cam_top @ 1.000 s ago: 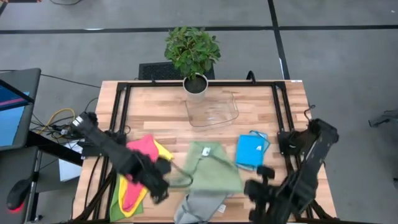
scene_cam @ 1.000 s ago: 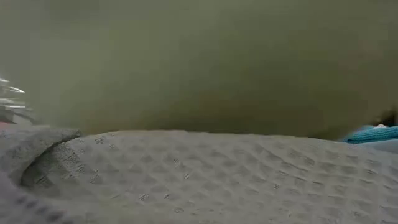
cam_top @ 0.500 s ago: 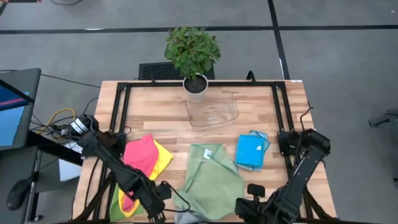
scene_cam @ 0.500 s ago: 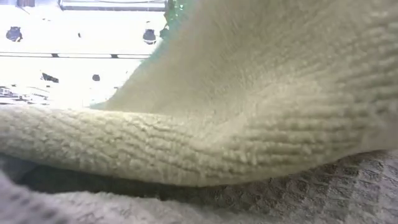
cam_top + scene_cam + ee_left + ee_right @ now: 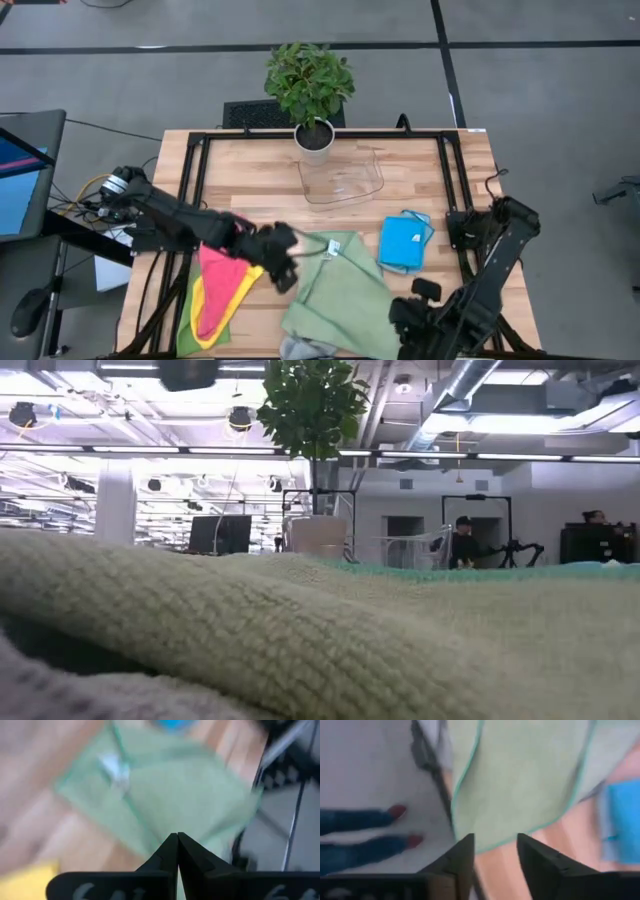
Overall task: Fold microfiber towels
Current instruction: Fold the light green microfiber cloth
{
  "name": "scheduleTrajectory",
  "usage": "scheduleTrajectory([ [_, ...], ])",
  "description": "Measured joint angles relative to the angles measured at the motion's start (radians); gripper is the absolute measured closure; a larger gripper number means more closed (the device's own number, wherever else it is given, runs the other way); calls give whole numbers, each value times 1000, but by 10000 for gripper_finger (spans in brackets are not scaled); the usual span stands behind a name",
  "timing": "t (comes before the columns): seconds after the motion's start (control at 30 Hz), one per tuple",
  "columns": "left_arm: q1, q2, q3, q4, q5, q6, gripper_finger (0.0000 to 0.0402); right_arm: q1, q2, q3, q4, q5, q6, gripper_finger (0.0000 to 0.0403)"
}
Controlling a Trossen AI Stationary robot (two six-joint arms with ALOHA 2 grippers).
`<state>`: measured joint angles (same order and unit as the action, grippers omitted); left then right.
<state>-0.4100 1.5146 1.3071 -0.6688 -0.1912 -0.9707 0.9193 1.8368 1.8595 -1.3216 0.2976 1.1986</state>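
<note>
A light green towel (image 5: 338, 292) with teal edging lies spread at the table's near middle. Its near part covers a grey towel (image 5: 298, 349). Both fill the foreground of the low view, the green towel (image 5: 320, 640) above the grey towel (image 5: 50, 695). A folded blue towel (image 5: 404, 243) lies to its right. Pink, yellow and green towels (image 5: 218, 292) are piled at the left. My left gripper (image 5: 287, 262) (image 5: 177, 836) is shut with nothing in it, by the green towel's left edge. My right gripper (image 5: 400, 314) (image 5: 495, 840) stands open off the towel's near right edge.
A potted plant (image 5: 312, 90) and a clear plastic tray (image 5: 342, 180) stand at the far middle. Black frame rails (image 5: 195, 180) run along both sides of the table. A person's legs (image 5: 365, 830) show on the floor in the right wrist view.
The green towel has been drawn toward the near edge and spread out flat over the grey towel. My right gripper has opened and let go of it. My left gripper dipped toward the near edge, then went back toward the far right, staying shut.
</note>
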Motion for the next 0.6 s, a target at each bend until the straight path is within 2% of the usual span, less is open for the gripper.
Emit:
scheduleTrajectory([
  [0.07, 29, 3, -6, 102, -15, 29, 401, -14, -30, 0, -45, 138, -3, 200],
  [0.1, 43, 9, -20, 168, 10, 41, 401, -32, -46, 0, -54, 192, -15, 191],
  [0.17, 59, 34, -58, 327, 75, 63, 401, -84, -72, 2, -58, 247, -64, 180],
  [0.23, 65, 60, -97, 414, 109, 67, 401, -142, -84, 2, -51, 263, -133, 176],
  [0.37, 81, 72, -195, 527, 139, -6, 401, -240, -111, -107, 42, 232, -324, 178],
  [0.5, 93, 75, -335, 710, 179, -73, 401, -358, -184, -370, 323, 81, -472, 191],
  [0.6, 96, 75, -418, 805, 140, -124, 401, -428, -232, -554, 515, 70, -501, 201],
])
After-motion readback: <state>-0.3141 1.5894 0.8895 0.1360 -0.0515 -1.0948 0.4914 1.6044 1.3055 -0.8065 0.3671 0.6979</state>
